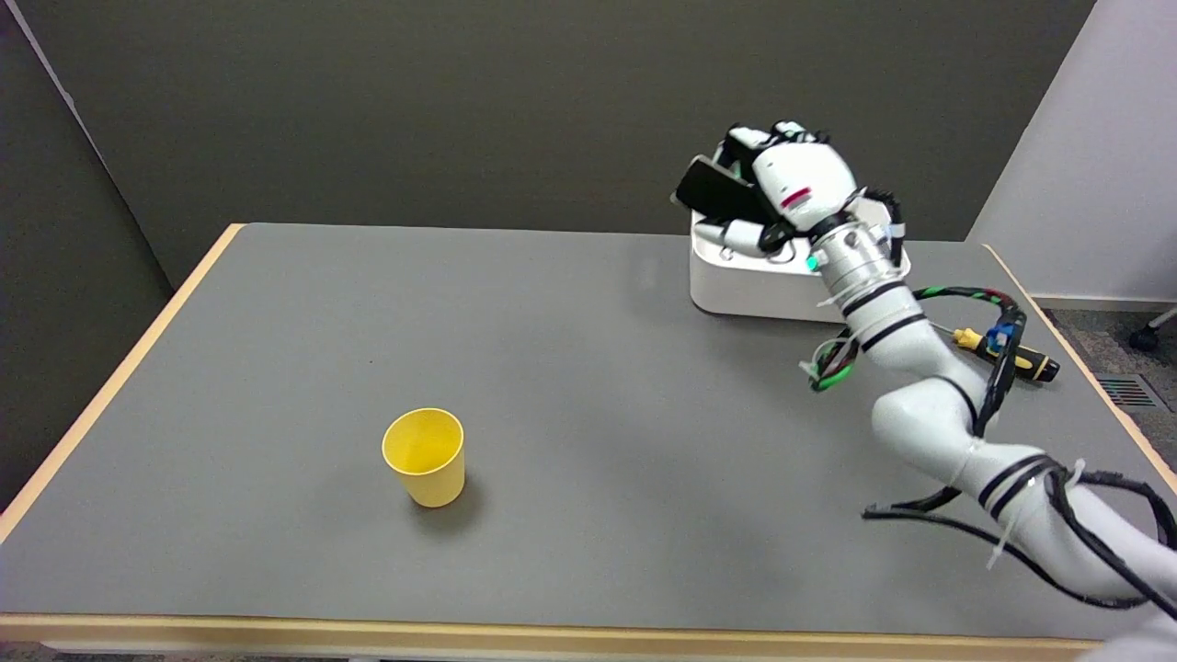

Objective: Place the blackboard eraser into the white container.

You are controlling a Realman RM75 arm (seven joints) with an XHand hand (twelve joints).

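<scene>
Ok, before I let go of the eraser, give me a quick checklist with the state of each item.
1. Eraser held by the robot hand: ok.
2. Robot hand over the container: ok, it appears above the left part.
3. Eraser fully inside the rim line: cannot tell, one end juts left.
4. Container upright: ok.
5. Screwdriver and cup clear of the drop: ok.

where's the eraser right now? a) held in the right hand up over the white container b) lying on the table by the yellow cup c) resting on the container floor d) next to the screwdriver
a: the right hand grips the black blackboard eraser in the air above the white container, not released.
</scene>
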